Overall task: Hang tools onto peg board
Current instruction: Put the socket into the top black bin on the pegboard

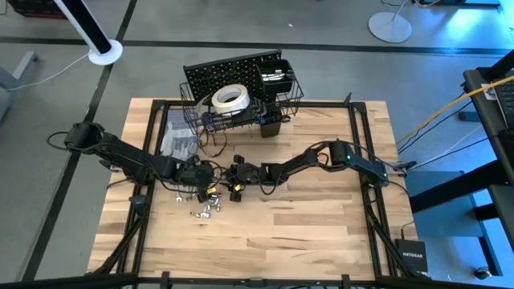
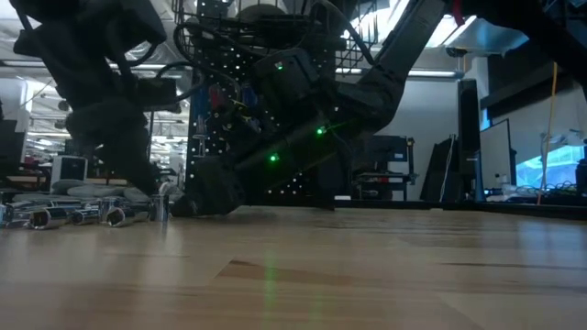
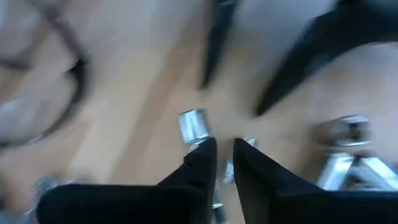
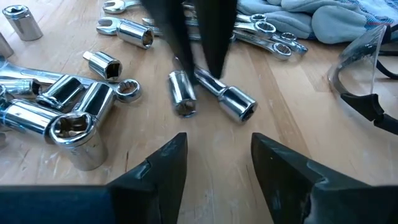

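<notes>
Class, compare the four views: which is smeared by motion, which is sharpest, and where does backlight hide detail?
Left wrist view: smeared throughout, though the left end effector reads nearly closed. Right wrist view: sharpest, sockets crisp with bright glints. Low view: arms silhouetted against bright room lights. High view: even, soft light.

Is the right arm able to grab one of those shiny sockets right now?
Probably yes. The right gripper stands open just short of two sockets lying on bare wood, with nothing between. But the left gripper is down right behind them, so they might bump.
</notes>
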{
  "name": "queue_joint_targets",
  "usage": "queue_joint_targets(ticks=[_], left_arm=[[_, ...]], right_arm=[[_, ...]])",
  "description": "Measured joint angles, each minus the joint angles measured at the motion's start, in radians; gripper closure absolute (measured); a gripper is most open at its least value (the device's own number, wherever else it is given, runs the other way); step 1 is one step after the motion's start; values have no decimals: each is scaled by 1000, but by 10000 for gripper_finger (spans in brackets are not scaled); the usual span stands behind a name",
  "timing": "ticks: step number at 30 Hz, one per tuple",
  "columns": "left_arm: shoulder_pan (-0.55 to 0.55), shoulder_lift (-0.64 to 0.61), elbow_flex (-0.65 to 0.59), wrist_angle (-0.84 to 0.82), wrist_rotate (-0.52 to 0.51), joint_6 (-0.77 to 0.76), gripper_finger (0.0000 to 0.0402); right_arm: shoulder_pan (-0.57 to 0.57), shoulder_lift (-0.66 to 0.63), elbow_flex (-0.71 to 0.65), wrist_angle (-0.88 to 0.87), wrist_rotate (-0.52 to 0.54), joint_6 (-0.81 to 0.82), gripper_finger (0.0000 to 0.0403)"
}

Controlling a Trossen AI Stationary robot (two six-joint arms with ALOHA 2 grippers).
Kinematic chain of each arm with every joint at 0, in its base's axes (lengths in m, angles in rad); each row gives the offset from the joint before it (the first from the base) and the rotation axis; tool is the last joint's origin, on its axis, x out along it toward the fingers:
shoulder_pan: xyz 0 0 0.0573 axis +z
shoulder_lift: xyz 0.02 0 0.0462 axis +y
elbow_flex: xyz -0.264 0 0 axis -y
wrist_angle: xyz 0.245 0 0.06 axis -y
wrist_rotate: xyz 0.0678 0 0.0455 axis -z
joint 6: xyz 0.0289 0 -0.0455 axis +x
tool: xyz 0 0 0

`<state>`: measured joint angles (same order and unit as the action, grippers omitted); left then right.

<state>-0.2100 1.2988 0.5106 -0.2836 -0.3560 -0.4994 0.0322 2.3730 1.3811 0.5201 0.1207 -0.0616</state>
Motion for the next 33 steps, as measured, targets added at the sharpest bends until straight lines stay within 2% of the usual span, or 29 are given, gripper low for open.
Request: queue_joint_targets(ticks=[4, 8, 12, 16, 22, 33], left_arm=[[0, 2, 0, 55, 44, 32, 309], [0, 4, 0, 29, 92, 8, 265], [-7, 8, -20, 39, 122, -24, 244], [-27, 8, -36, 40, 128, -24, 244], [-52, 7, -70, 76, 125, 18, 267], [-50, 8, -133, 242, 57, 88, 293]], right_arm=[[0, 0, 0, 0, 0, 0, 219], [0, 1, 0, 0, 0, 0, 219], [0, 1, 0, -1, -1, 0, 219], [0, 1, 0, -1, -1, 0, 219], [0, 1, 0, -1, -1, 0, 219], [0, 1, 0, 1, -1, 0, 219]])
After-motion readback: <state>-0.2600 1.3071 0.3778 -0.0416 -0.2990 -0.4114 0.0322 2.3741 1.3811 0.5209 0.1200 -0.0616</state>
